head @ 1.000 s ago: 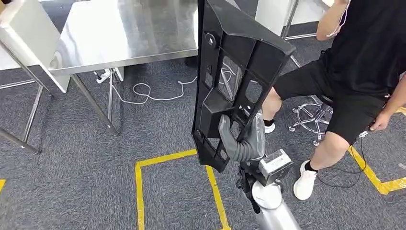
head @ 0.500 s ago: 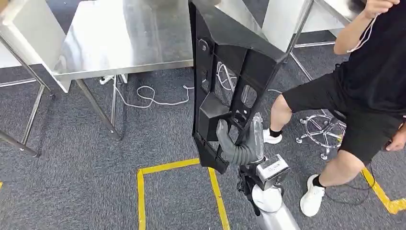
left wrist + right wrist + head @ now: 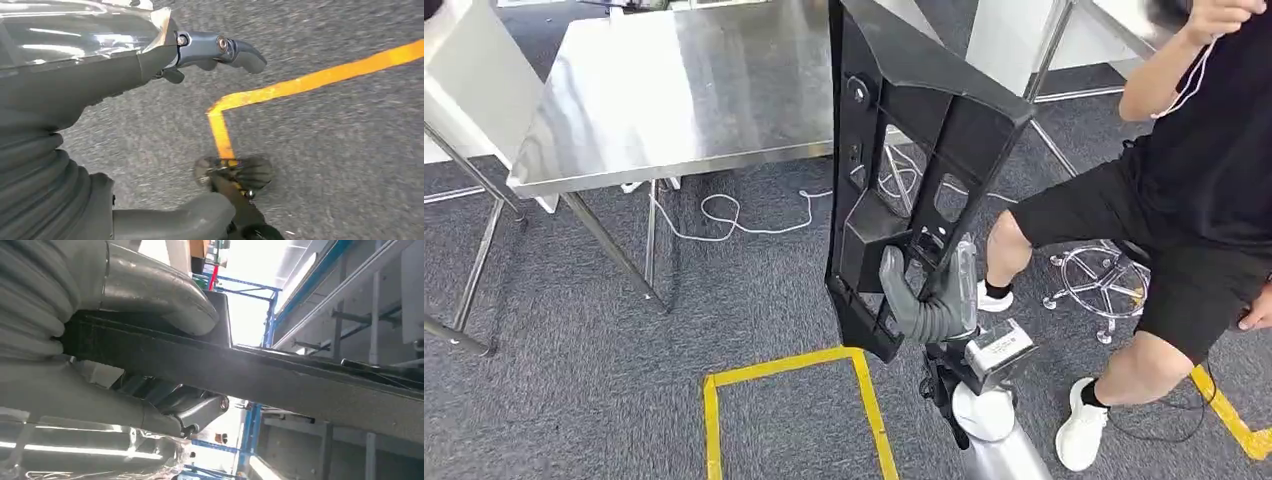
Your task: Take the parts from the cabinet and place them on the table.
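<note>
Right hand: right hand (image 3: 929, 300) clenched round the lower end of the black part (image 3: 904, 160); thumb on the near face, darker fingers (image 3: 200, 412) behind; right wrist view showed the same clamp across the part's edge (image 3: 300, 385).
Left hand: left hand (image 3: 100, 65) hung low over the carpet (image 3: 350, 150), grasping nothing, fingers loosely extended; well apart from the part.
Part position: carried upright in the air, clear of the table (image 3: 674, 90); upper end overlapped the table's right edge from the head view.
Key relation: table lay ahead and to the left of the right hand; part's long axis ran near vertical, leaning slightly. Judged it would need tipping flat before set-down. Right arm nearer, and already loaded.
Part material: rigid moulded black plastic, matt; ribbed frame with open windows and a raised boxy pocket; long, flat, tapering.
Table: brushed stainless top, reflective, thin steel legs.
Floor: grey short-pile carpet, yellow tape (image 3: 784, 370) outline.
Bystander: person (image 3: 1194, 170) in black just right of the part; a swing risk, by my judgement.
</note>
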Tool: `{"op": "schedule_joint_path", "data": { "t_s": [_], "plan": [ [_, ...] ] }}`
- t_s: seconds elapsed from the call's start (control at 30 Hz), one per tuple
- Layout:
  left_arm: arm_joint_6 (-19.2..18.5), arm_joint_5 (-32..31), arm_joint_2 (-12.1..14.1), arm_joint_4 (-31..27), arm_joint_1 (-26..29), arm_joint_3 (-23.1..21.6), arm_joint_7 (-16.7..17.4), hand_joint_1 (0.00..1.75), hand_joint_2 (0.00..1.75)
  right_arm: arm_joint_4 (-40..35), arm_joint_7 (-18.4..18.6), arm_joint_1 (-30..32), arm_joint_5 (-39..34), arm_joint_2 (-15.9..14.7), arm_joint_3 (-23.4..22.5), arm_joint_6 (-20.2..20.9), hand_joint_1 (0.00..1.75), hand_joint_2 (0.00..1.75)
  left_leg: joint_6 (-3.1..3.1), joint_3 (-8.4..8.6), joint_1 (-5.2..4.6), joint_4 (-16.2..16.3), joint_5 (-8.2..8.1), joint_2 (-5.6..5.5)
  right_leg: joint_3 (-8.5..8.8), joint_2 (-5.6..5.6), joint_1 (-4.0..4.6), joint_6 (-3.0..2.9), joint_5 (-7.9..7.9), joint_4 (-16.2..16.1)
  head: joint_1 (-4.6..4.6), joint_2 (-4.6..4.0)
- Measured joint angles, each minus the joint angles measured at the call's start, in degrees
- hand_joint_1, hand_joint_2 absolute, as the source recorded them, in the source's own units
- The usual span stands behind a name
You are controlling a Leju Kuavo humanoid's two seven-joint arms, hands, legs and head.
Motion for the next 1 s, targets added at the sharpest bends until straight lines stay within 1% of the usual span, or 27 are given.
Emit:
{"op": "schedule_joint_path", "data": {
  "t_s": [0.03, 0.07, 0.1, 0.13, 0.17, 0.2, 0.23, 0.3, 0.33, 0.37, 0.4, 0.43, 0.47, 0.5, 0.53, 0.57, 0.6, 0.63, 0.67, 0.7, 0.73, 0.8, 0.83, 0.87, 0.9, 0.93, 1.0],
  "plan": [
    [0.0, 0.0, 0.0, 0.0, 0.0, 0.0, 0.0, 0.0, 1.75, 0.1, 0.0, 0.0, 0.0, 0.1, 0.0, 0.0, 1.75, 1.75, 0.27, -0.47, -0.56, 0.8, -1.98, 0.24, 1.23, 0.09, 0.28, 0.52, -0.4, -0.1, 0.07, 0.0],
    [0.0, 0.0, 0.0, 0.0, -0.2, 0.0, -0.1, 0.0, 1.75, 0.1, 0.0, -0.1, -0.1, 0.1, 0.0, 0.0, 1.75, 1.75, 0.95, 0.21, -0.83, 0.6, -2.12, 0.24, 0.73, 0.08, 0.36, 1.06, -0.85, -0.3, 0.0, 0.0],
    [0.0, 0.0, 0.0, 0.0, -0.1, 0.0, -0.1, 0.0, 1.75, 0.0, 0.0, -0.1, -0.1, 0.2, 0.0, 0.0, 1.75, 1.75, 1.48, 0.61, -0.89, 0.2, -1.75, 0.1, 2.02, 0.07, 0.63, 1.53, -0.63, -0.2, -0.04, 0.0],
    [0.0, 0.1, 0.0, 0.0, -0.1, 0.0, -0.1, 0.0, 1.75, 0.0, -0.1, -0.1, -0.1, 0.2, 0.0, 0.0, 1.75, 1.75, 2.0, 0.91, -0.91, 0.0, -1.9, 0.06, 2.21, 0.11, 0.73, 2.15, -0.4, 0.5, -0.07, 0.0],
    [0.0, 0.1, 0.0, 0.0, -0.1, 0.0, -0.2, 0.0, 1.75, 0.0, -0.1, -0.2, -0.1, 0.2, 0.0, 0.0, 1.75, 1.75, 2.45, 1.92, -0.87, -0.1, -1.8, -0.16, 2.08, 0.05, 0.85, 2.33, -0.85, 0.8, 0.02, 0.02],
    [0.1, 0.1, 0.0, 0.0, -0.1, 0.0, -0.2, 0.0, 1.75, 0.1, -0.1, -0.2, -0.1, 0.1, 0.0, 0.0, 1.75, 1.75, 2.84, 2.36, -0.97, -0.2, -2.06, -0.06, 1.11, -0.03, 0.66, 2.32, -1.04, 2.9, 0.09, 0.0],
    [0.1, 0.1, 0.0, 0.0, -0.1, 0.0, -0.3, 0.0, 1.75, 0.1, -0.1, -0.3, -0.1, 0.1, 0.0, 0.0, 1.75, 1.75, 3.23, 2.63, -1.12, -0.1, -2.34, -0.2, -0.76, -0.06, 0.67, 2.14, -1.5, 6.3, 0.13, 0.02],
    [0.2, 0.2, 0.0, 0.0, -0.1, 0.0, -0.3, 0.0, 1.75, 0.1, -0.1, -0.2, -0.1, 0.1, 0.0, 0.0, 1.75, 1.75, 3.84, 3.05, -1.41, -0.1, -3.07, -0.34, -6.74, -0.06, 0.66, 1.38, -4.59, 14.6, 0.11, 0.0],
    [0.2, 0.2, 0.0, 0.0, -0.1, 0.0, -0.3, 0.0, 1.75, 0.2, -0.1, -0.1, -0.1, 0.0, -0.1, 0.0, 1.75, 1.75, 3.91, 3.39, -1.57, -0.1, -3.45, -0.46, -9.04, -0.07, 0.68, 1.06, -6.1, 16.9, 0.13, 0.0],
    [0.2, 0.2, 0.0, 0.0, 0.0, 0.0, -0.3, 0.0, 1.75, 0.2, -0.1, 0.0, -0.1, 0.0, -0.1, 0.0, 1.75, 1.75, 3.99, 3.88, -1.79, -0.1, -3.88, -0.6, -10.36, -0.06, 0.74, 1.28, -6.41, 17.1, 0.11, 0.0],
    [0.1, 0.2, 0.0, 0.0, 0.1, 0.0, -0.4, 0.0, 1.75, 0.2, -0.1, 0.0, -0.1, 0.0, -0.1, 0.0, 1.75, 1.75, 4.03, 4.55, -1.99, -0.1, -4.4, -0.71, -10.34, -0.07, 0.86, 1.56, -5.42, 14.8, 0.13, 0.0],
    [0.1, 0.2, 0.0, 0.0, 0.1, 0.0, -0.6, 0.0, 1.75, 0.2, -0.1, 0.0, 0.0, 0.0, -0.1, 0.0, 1.75, 1.75, 4.01, 5.35, -2.24, -0.1, -4.93, -0.82, -9.39, -0.07, 0.9, 2.03, -3.03, 10.7, 0.11, 0.0],
    [0.1, 0.2, -0.1, 0.0, 0.1, 0.0, -0.8, 0.0, 1.75, 0.2, -0.2, 0.0, 0.3, 0.0, -0.1, 0.0, 1.75, 1.75, 3.97, 6.26, -2.4, -0.1, -5.49, -0.88, -7.84, -0.1, 1.07, 2.45, 0.36, 5.4, 0.13, 0.0],
    [0.1, 0.2, -0.2, 0.0, 0.2, 0.0, -0.9, 0.0, 1.75, 0.2, -0.2, 0.1, 0.7, 0.0, -0.1, -0.2, 1.75, 1.75, 3.93, 6.16, -2.39, -0.3, -6.03, -0.91, -6.62, -0.18, 1.4, 2.06, 4.35, 2.2, 0.09, 0.02],
    [0.1, 0.2, -0.2, 0.0, 0.1, 0.0, -0.9, 0.0, 1.75, 0.2, -0.3, 0.2, 1.2, -0.1, -0.1, -0.4, 1.75, 1.75, 3.62, 7.54, -2.61, -0.1, -6.47, -0.99, -7.13, -0.31, 1.46, 1.37, 3.77, 2.4, -0.4, 0.0],
    [0.1, 0.2, -0.2, 0.0, 0.0, 0.0, -1.0, 0.0, 1.75, 0.2, -0.3, 0.1, 2.0, 0.0, -0.1, -0.7, 1.75, 1.75, 3.21, 7.46, -2.62, -0.2, -6.79, -1.08, -6.84, -0.46, 1.55, 0.58, 3.78, 1.8, -0.17, 0.02],
    [0.1, 0.4, -0.2, 0.0, 0.0, 0.0, -1.0, 0.0, 1.75, -0.1, -0.2, 0.1, 2.9, 0.1, -0.1, -1.1, 1.75, 1.75, 2.86, 7.63, -2.59, -0.2, -7.02, -0.99, -6.0, -0.45, 1.52, 0.18, 4.55, 1.5, -0.2, 0.0],
    [0.1, 0.5, -0.2, 0.0, 0.1, 0.0, -1.1, 0.0, 1.75, -0.2, 0.0, 0.1, 3.8, 0.1, -0.1, -1.4, 1.75, 1.75, 2.69, 7.8, -2.57, 0.6, -6.57, -0.92, -6.44, -0.35, 1.48, -0.22, 4.55, 1.3, -0.22, 0.02],
    [0.1, 0.6, -0.2, 0.0, 0.0, 0.1, -1.1, 0.0, 1.75, -0.4, 0.4, 0.1, 4.6, 0.2, -0.1, -1.4, 1.75, 1.75, 2.56, 7.78, -2.55, 1.0, -6.71, -0.82, -5.12, -0.16, 0.61, -0.59, 4.52, 1.0, -0.26, 0.0],
    [0.1, 0.7, -0.2, 0.0, 0.0, 0.2, -1.2, 0.0, 1.75, -0.5, 0.8, -0.1, 5.2, 0.4, -0.1, -1.6, 1.75, 1.75, 2.27, 6.76, -2.39, 2.7, -6.94, -0.72, -4.38, -0.25, 0.59, -0.76, 4.47, 0.7, -0.17, 0.0],
    [0.1, 0.7, -0.2, 0.0, -0.1, 0.2, -1.2, 0.0, 1.75, -0.5, 1.2, -0.4, 5.7, 0.6, -0.1, -1.6, 1.75, 1.75, 1.73, 5.05, -2.19, 5.8, -7.63, -0.55, -4.09, -0.27, 0.5, -1.05, 4.22, 0.7, -0.46, 0.0],
    [0.0, 1.2, -0.2, 0.0, -0.1, 0.3, -1.2, 0.0, 1.75, -0.5, 1.5, -0.6, 6.3, 0.9, 0.0, -1.8, 1.75, 1.75, 0.67, -0.28, -1.43, 13.9, -11.14, -0.54, -3.84, -0.26, 0.5, -1.56, 3.74, 0.7, -0.37, 0.02],
    [0.0, 1.3, -0.2, 0.0, 0.0, 0.4, -1.2, 0.0, 1.75, -0.5, 1.8, -0.5, 6.8, 1.1, 0.0, -1.9, 1.75, 1.75, 0.32, -3.04, -1.14, 17.5, -12.86, -0.53, -3.7, -0.23, 0.49, -1.47, 3.39, 0.7, -0.37, 0.0],
    [-0.2, 1.4, -0.2, 0.0, 0.1, 0.5, -1.3, 0.0, 1.75, -0.5, 2.0, -0.5, 7.1, 1.2, 0.1, -2.0, 1.75, 1.75, 0.08, -4.52, -0.82, 18.5, -12.74, -0.51, -3.42, -0.14, 0.43, -1.36, 3.11, 0.7, -0.44, 0.0],
    [-0.5, 1.7, -0.1, 0.0, 0.3, 0.5, -1.4, 0.0, 1.75, -0.4, 2.1, -0.4, 7.6, 1.3, 0.3, -2.1, 1.75, 1.75, -0.2, -4.7, -0.51, 17.2, -11.11, -0.46, -3.01, -0.03, 0.32, -1.14, 2.76, 0.7, -0.35, 0.0],
    [-0.5, 1.8, 0.0, 0.0, 0.4, 0.5, -1.4, 0.0, 1.75, -0.3, 2.2, -0.5, 7.9, 1.5, 0.4, -2.2, 1.75, 1.75, -0.49, -3.65, -0.22, 13.6, -8.12, -0.31, -2.34, 0.04, 0.16, -0.9, 2.31, 0.7, -0.44, 0.0],
    [-0.7, 2.0, 0.3, 0.0, 0.4, 0.6, -1.5, 0.0, 1.75, -0.2, 2.6, -0.6, 8.6, 2.1, 0.9, -2.4, 1.75, 1.75, -0.91, 0.47, 0.26, 3.1, -1.34, -0.16, -0.91, 0.02, -0.14, -0.19, 1.24, 0.7, -0.46, 0.0]
  ]
}}
